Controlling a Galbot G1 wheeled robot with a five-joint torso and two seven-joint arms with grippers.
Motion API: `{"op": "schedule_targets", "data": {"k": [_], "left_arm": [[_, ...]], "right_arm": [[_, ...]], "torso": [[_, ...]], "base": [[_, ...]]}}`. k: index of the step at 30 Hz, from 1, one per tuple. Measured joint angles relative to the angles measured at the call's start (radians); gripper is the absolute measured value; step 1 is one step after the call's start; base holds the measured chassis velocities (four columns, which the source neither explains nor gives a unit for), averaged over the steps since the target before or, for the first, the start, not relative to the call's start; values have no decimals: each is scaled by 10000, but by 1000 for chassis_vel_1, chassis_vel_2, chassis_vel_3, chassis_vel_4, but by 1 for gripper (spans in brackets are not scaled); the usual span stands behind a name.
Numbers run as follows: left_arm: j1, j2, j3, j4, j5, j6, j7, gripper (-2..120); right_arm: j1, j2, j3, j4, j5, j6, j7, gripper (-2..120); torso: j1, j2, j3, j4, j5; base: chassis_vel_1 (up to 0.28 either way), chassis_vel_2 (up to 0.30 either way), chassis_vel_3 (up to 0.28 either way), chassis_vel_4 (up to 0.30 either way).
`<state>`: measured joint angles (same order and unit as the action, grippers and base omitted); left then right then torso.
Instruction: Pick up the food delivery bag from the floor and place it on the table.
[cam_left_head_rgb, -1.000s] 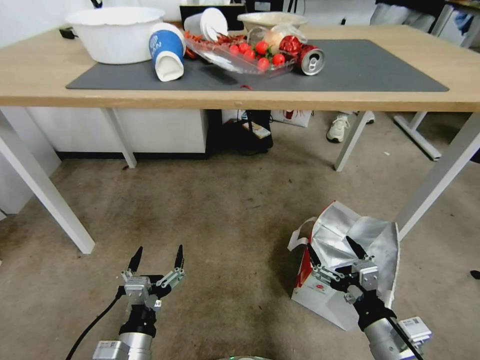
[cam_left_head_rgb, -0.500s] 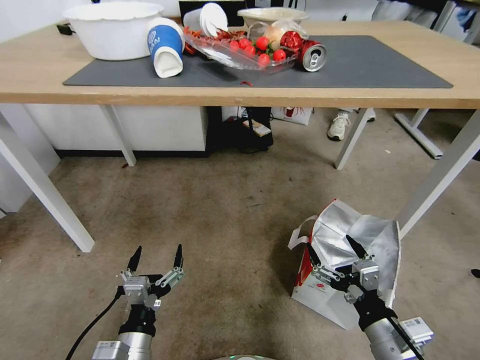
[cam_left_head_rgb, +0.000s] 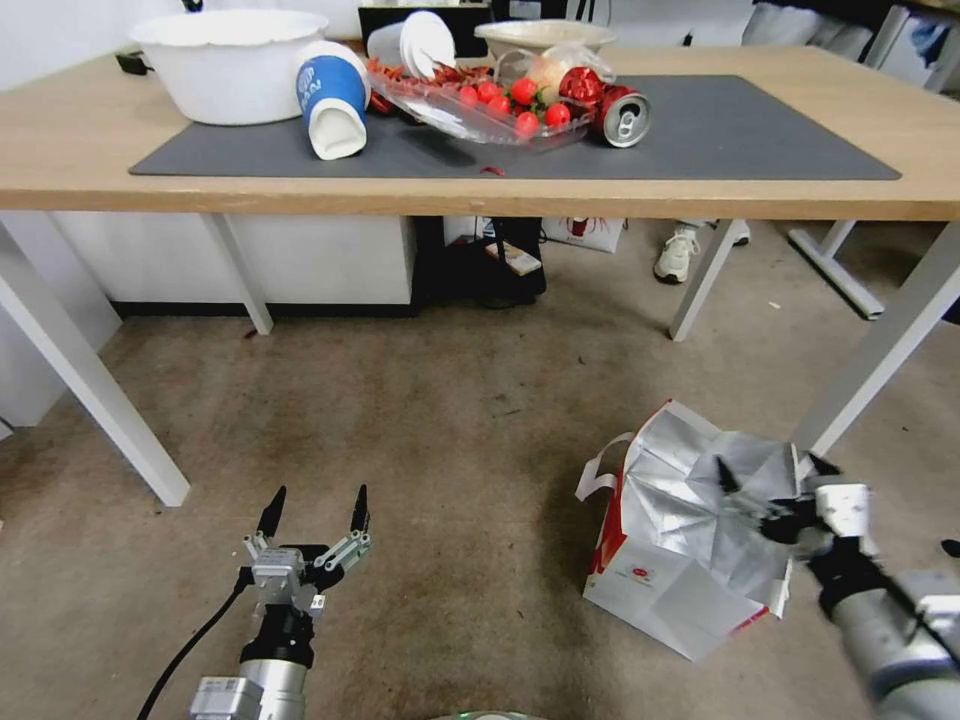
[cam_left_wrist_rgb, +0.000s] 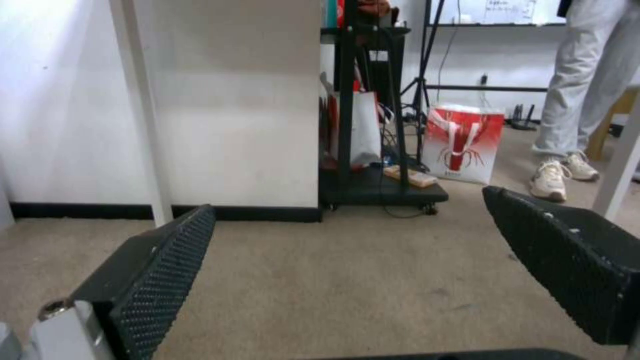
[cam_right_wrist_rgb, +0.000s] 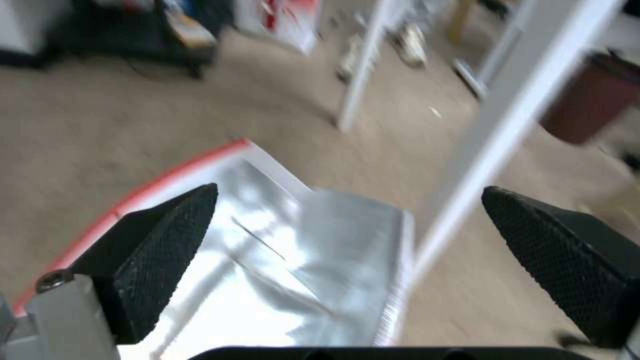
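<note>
Nearest the robot, the left gripper (cam_left_head_rgb: 314, 508) hangs low over the worn brownish-grey carpet floor (cam_left_head_rgb: 440, 430), fingers spread wide with nothing between them. The carpet ahead of it runs bare up to the white table legs and the black skirting of a white cabinet (cam_left_wrist_rgb: 227, 100).

To the right, the large white paper food delivery bag with red edges and silver foil lining (cam_left_head_rgb: 690, 530) stands on the floor, mouth open upward, foil crumpled. A white strap handle (cam_left_head_rgb: 600, 478) loops off its left edge, and a small round red logo marks its near face. The right gripper (cam_left_head_rgb: 770, 478) is over the bag's right-hand rim, jaws parted and grasping nothing; one fingertip lies over the foil, the other toward the outer edge. In the right wrist view the foil-lined rim (cam_right_wrist_rgb: 400, 250) lies between the two open fingers. A slanted white table leg (cam_left_head_rgb: 880, 340) stands just beside the bag's far right corner, leaving little room on that side; open carpet lies to the bag's left.

Farther off, the large light-wood rectangular table (cam_left_head_rgb: 60, 150) carries a dark grey mat (cam_left_head_rgb: 740, 130). The mat holds a white bowl (cam_left_head_rgb: 230, 65), a tipped blue-and-white cup (cam_left_head_rgb: 333, 100), a clear tray of red tomatoes (cam_left_head_rgb: 470, 105) and a red can (cam_left_head_rgb: 620, 112); its right end is bare.
</note>
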<state>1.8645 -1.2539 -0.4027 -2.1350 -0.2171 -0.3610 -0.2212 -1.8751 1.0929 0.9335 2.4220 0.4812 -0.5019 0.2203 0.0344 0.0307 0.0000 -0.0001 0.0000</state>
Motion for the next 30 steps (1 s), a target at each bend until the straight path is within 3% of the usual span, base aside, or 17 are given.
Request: {"op": "schedule_targets", "data": {"k": [6,16,23,30], "left_arm": [[77,-32,42,-9,141,-14,-44,100],[69,-74,127,139,190,-43,-29,100],[-25,-54,124,256,136,-41,-41,100],[1,-85,129,310,176,-41,-41,100]], "right_arm": [[407,-962,600,46,1542,-2222,1308,100],[940,-1495,204,-723,1819,-2439,1982,100],[2175,-2087,-987,-2654,1852,-2367,2130,100],[2973,-2376,-1791,-3682,2181,-2341,2194,100]], "torso": [[2,11,0,1,1],[3,19,0,0,-2],[3,27,0,0,1],[4,29,0,2,1]], "base": [[0,0,0,0],[0,0,0,0],[0,0,0,0],[0,0,0,0]]}}
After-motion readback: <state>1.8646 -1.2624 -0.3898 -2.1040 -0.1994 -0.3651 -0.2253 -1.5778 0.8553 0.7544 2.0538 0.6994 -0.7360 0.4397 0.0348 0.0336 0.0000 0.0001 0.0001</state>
